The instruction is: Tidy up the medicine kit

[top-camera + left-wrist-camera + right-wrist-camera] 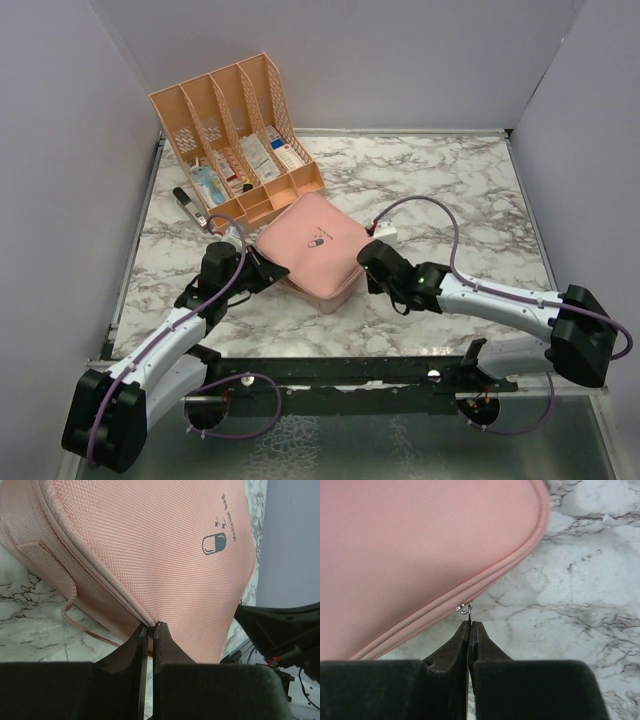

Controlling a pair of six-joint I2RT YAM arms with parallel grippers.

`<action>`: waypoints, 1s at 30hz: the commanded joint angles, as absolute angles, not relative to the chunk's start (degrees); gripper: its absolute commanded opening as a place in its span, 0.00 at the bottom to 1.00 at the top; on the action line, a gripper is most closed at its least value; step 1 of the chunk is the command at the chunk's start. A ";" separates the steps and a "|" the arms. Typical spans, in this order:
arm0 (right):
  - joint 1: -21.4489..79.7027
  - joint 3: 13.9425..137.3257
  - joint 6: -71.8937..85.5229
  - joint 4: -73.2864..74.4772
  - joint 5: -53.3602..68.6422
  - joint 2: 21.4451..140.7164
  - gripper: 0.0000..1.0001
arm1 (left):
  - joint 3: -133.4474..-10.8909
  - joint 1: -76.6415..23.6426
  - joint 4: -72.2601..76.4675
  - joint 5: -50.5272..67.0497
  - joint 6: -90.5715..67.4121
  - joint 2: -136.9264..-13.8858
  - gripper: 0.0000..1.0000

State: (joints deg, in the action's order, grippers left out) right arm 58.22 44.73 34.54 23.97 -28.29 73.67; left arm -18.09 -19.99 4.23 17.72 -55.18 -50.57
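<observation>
Item: medicine kit (315,250), zipped, lying just before the organizer (235,130). My left tool (150,626) is clamping its seam; my right tool (469,624) is pinching the zip pull (465,608). Risk, judging: thin pull slipping free, kit dragging.

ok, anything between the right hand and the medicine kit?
Only a metal zip ring, hanging off the seam of the medicine kit, right at the tips of the shut right hand; marble table behind. Right wrist view shows it; top view doesn't.

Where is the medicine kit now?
In the top view the medicine kit lies closed mid-table, just in front of the peach organizer, between the left gripper and the right gripper.
</observation>
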 commanded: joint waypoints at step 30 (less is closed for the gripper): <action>34.05 54.17 21.76 12.22 -13.81 83.18 0.01 | -24.27 -19.37 -3.94 23.34 -43.09 -52.11 0.00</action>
